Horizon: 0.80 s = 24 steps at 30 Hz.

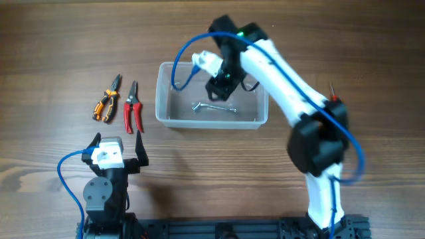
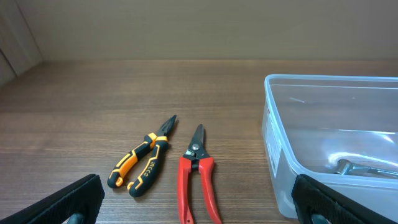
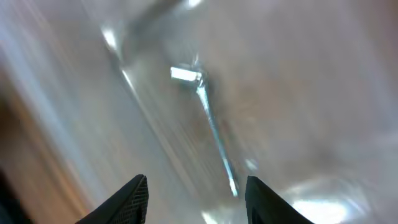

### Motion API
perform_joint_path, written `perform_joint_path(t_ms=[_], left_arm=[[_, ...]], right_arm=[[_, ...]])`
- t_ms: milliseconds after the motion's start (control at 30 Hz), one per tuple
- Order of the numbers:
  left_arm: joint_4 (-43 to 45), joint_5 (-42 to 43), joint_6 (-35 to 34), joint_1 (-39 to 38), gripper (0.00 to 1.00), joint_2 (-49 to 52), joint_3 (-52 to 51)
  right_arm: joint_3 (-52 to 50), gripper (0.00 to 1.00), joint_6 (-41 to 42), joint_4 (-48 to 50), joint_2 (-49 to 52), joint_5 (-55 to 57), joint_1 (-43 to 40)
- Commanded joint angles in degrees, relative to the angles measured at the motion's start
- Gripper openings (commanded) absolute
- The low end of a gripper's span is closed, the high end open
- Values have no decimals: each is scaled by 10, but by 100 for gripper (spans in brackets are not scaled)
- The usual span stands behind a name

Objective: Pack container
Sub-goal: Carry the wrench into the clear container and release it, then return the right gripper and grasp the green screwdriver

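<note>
Farthest left on the brown wooden table (image 1: pixel 53 53), orange-and-black pliers (image 1: pixel 105 99) beside red-handled snips (image 1: pixel 132 109), with left gripper (image 1: pixel 118 143) spread wide and empty nearby. Centre, clear rectangular plastic container (image 1: pixel 163 93) standing upright, silver metal wrench (image 1: pixel 214 107) inside. Hovering over it, right gripper (image 3: pixel 196 202), fingers parted, pinching nothing.

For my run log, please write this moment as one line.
right hand: open, empty, over metal wrench in container | left hand: open, empty | long-nose pliers, red snips: on table, unpacked
</note>
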Motion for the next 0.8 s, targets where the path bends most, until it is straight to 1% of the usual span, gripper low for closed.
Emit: perform_joint_path(t_ms=[0,33,67,133,167,267,300,433,533,633,767], left_arm=[[2,1,7,-2,100,-4,-4],[2,1,7,-2,100,-4,-4],[2,1,7,-2,100,-4,-4],[2,1,7,-2,100,-4,-4],[2,1,7,-2,100,-4,-4],[2,1,7,-2,100,-4,-4],[2,1,7,-2,100,-4,-4],[2,1,7,-2,100,-4,-4],[2,1,7,-2,100,-4,-4],[2,1,7,-2,100,-4,-4],[2,1,7,-2,100,-4,-4]], right_arm=[[50,51,142,4,-155,112,-41],[50,51,166,-6,-178,162,-67],[50,50,172,-22,-187,176,-93],[42,50,188,-75,-184,170,-165],[31,50,190,-82,-181,160,-193],[-42,49,204,-42,-162,134,-269],[-67,49,214,-28,-155,132,-282],[-190,46,214,52,-126,123,-294],[-263,46,212,111,-113,83,-293],[-346,47,212,178,-106,78,-293],[-406,47,212,226,-106,78,-293]])
